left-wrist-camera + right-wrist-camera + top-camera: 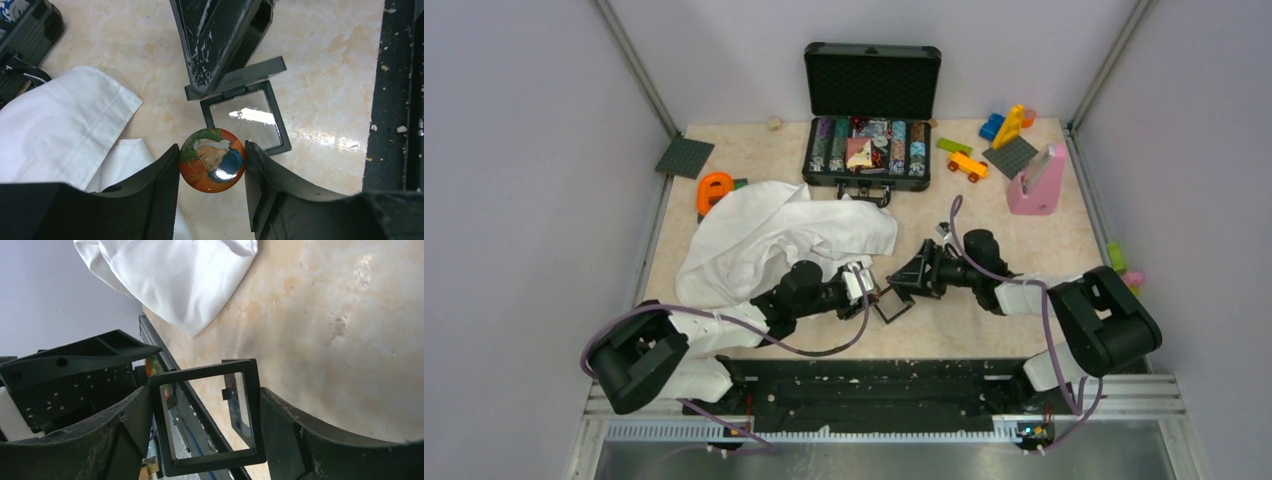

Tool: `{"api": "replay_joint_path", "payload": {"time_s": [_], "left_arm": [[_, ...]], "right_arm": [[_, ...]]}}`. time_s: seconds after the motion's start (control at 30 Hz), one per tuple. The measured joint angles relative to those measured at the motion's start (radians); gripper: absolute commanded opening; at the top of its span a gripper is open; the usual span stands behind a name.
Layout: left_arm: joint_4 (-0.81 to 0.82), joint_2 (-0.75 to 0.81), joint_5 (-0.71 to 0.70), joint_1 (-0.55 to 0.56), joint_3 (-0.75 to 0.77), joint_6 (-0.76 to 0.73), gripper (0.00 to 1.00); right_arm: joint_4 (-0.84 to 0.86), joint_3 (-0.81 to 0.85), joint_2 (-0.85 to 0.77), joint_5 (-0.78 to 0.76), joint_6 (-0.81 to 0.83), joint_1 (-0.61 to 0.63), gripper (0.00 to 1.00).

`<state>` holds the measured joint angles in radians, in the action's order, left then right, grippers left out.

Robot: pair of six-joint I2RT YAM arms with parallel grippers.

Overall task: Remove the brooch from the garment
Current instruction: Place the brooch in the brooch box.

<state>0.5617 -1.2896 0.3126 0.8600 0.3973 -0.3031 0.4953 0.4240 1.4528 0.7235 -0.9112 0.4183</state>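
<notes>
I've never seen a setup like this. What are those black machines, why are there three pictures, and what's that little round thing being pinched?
Two robot arms sit at the near table edge. One picture looks down from above; the other two come from cameras on each wrist. The left gripper pinches a round brooch, orange with a painted portrait, already off the white shirt. The right gripper holds a hinged black square frame with a clear pane, hinged open. Farther back on the table are an open case, toy blocks and a pink stand.
</notes>
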Motion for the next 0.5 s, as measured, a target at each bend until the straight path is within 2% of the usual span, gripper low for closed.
{"api": "replay_joint_path", "payload": {"time_s": [0.17,0.5], "left_arm": [[0.049,-0.002,0.027,0.002,-0.006,0.022,0.38],[0.058,-0.127,0.045,0.011,0.021,0.048,0.38]], "right_arm": [[0.174,-0.069,0.06,0.0,-0.099,0.004,0.39],[0.369,-0.089,0.098,-0.008,-0.187,0.011,0.39]]}}
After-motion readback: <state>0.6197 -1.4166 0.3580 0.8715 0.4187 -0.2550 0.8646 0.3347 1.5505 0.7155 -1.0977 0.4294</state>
